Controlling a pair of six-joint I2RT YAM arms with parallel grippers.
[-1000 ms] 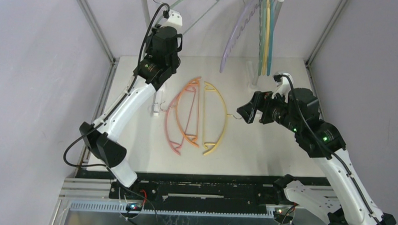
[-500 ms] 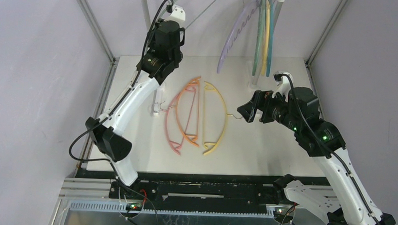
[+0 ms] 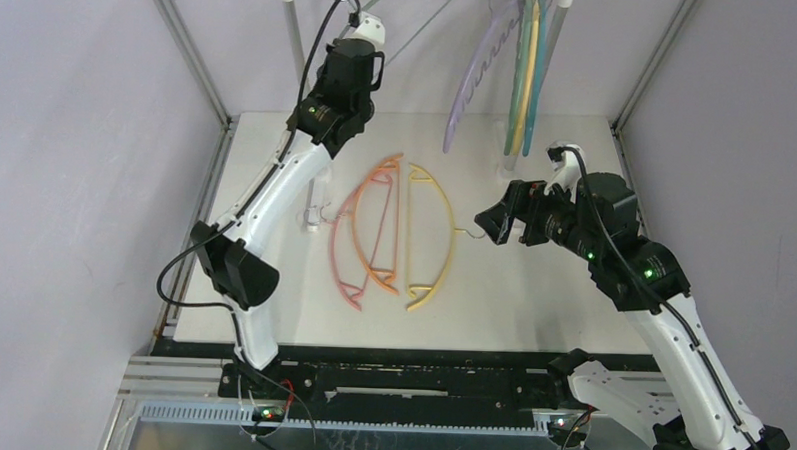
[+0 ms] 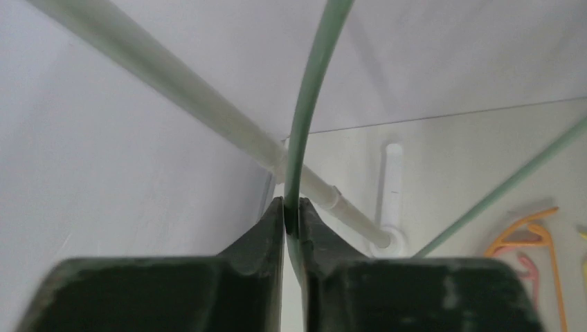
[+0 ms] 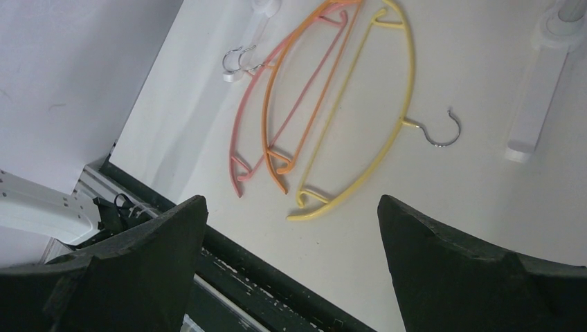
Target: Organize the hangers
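At centre right of the top view, the right gripper (image 3: 495,223) is seen spread wide and empty. The pink hanger (image 3: 333,248) and orange hanger are laid overlapping on the table (image 3: 532,310) at centre, the yellow hanger just to their right. At upper left, the left gripper (image 4: 291,207) is clenched on the green hanger (image 4: 302,117). A lilac hanger (image 3: 467,82) is hung at the top.

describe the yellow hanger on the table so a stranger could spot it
On the table, three hangers lie together in the middle. The yellow hanger is the rightmost. Unlike the orange hanger and pink hanger, it bows right, its metal hook pointing right.
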